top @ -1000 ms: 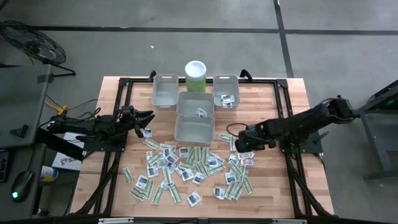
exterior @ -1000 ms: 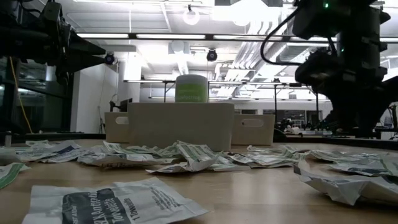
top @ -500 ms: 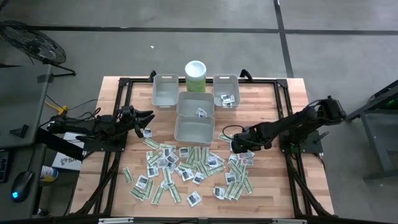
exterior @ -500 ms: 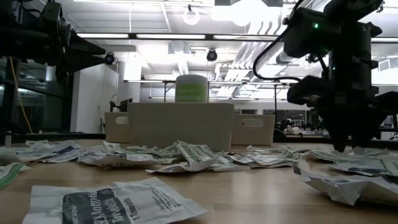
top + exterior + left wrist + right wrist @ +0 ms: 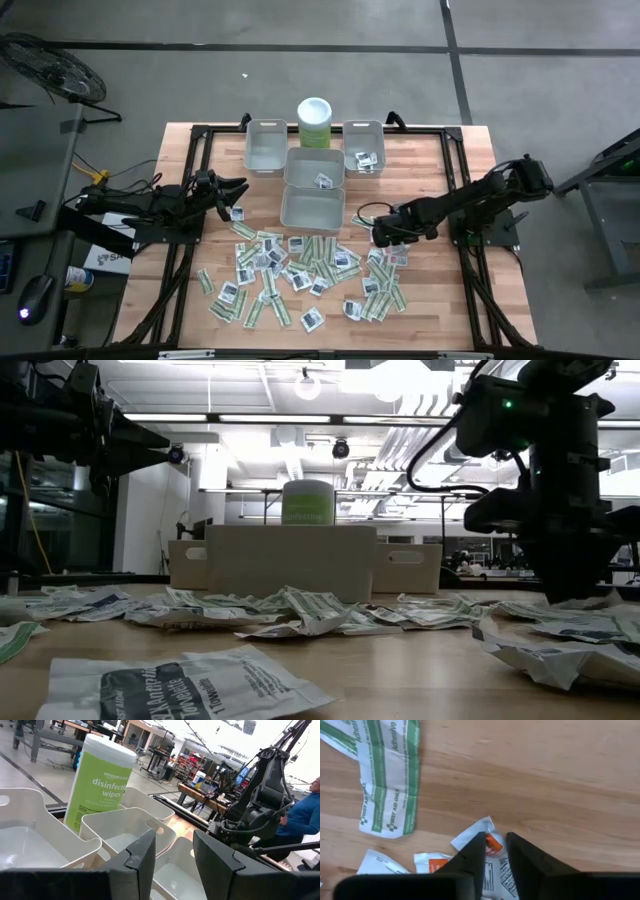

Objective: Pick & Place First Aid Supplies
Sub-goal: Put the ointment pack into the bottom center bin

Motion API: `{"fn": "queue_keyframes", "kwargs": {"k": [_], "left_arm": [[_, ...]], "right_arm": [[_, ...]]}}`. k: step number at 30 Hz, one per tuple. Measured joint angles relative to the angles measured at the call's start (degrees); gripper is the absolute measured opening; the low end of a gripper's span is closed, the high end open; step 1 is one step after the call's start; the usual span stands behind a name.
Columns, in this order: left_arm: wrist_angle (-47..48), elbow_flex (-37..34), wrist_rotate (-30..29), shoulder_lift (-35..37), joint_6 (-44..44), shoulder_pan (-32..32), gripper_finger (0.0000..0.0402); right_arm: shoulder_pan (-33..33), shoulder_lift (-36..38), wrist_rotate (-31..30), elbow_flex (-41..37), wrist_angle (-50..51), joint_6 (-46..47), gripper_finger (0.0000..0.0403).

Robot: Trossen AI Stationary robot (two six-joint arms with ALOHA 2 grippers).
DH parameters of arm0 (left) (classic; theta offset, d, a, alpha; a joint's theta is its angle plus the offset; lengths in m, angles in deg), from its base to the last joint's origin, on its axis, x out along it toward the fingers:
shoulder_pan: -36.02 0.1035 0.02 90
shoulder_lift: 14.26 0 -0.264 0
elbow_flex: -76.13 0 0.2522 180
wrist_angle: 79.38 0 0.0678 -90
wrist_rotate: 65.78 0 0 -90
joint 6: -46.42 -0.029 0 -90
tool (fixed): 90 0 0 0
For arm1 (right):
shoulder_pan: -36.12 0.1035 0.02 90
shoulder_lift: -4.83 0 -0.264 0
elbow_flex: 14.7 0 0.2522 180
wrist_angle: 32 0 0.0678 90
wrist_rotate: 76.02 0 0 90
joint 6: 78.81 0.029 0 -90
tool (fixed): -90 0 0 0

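Note:
Many first aid supplies [image 5: 300,265], small green-white strips and white squares, lie scattered flat on the wooden table in front of the bins. My right gripper [image 5: 383,237] points down at the right side of the pile. In the right wrist view its fingers [image 5: 495,855] are closing on a white packet with an orange mark [image 5: 492,845]. A green-white strip [image 5: 387,785] lies flat beside it. My left gripper [image 5: 240,190] waits at the table's left, level and above the surface, open [image 5: 174,865] with nothing between its fingers. My right gripper is about to pinch the white packet's orange-marked end [image 5: 493,844] between its two fingers, one finger on each side. The fingers come from above, pointing down. The packet's remaining part lies on the table among other packets.
Several grey bins stand at the back: one far left [image 5: 266,146], two in the middle [image 5: 315,167] [image 5: 312,207], and one far right [image 5: 364,146] with a few packets in it. A green wipes canister [image 5: 314,122] stands behind them. Bare wood lies at the table's right.
My right gripper has come down onto the packets at the right of the pile and shifted a little toward the table's left. The left arm has kept still.

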Motion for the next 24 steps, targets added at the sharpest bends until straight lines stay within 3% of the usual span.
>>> {"fn": "queue_keyframes", "kwargs": {"k": [7,14,18,24], "left_arm": [[0.0,0.0,0.0,0.0,0.0,0.0,0.0131],[0.0,0.0,0.0,0.0,0.0,0.0,0.0131],[0.0,0.0,0.0,0.0,0.0,0.0,0.0131],[0.0,0.0,0.0,0.0,0.0,0.0,0.0131]], "right_arm": [[0.0,0.0,-1.9,-0.1,0.7,-0.4,0.0004],[-0.5,1.0,-3.7,-0.2,1.0,-1.5,0.0002],[-0.8,3.9,-9.4,-0.5,2.2,-1.5,0.0001],[-2.5,9.5,-11.7,-0.4,2.5,-2.5,0.0000]]}}
